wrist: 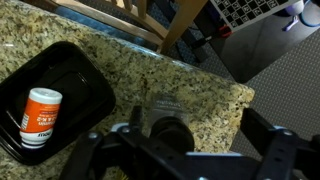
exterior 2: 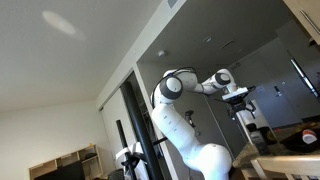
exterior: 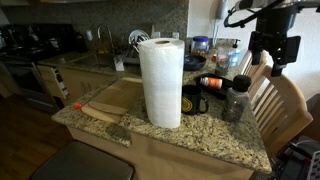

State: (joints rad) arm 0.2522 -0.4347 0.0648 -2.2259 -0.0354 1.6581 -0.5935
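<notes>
I had the pincer (exterior: 274, 64) hanging wide open and empty above the worktop (wrist: 190, 70) corner. The clear bottle (wrist: 166, 108) stood upright right beneath it, beside the black tray (wrist: 82, 85) that kept an orange canister (wrist: 42, 115) from rolling.

Arm (exterior 2: 180, 118) bent high, end effector (exterior: 274, 62) pointing downward (jaws spread wide)

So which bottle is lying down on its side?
The small orange bottle with the white cap, lying flat in the black plastic tray. The clear bottle with the dark lid stands upright on the speckled granite counter instead.
</notes>
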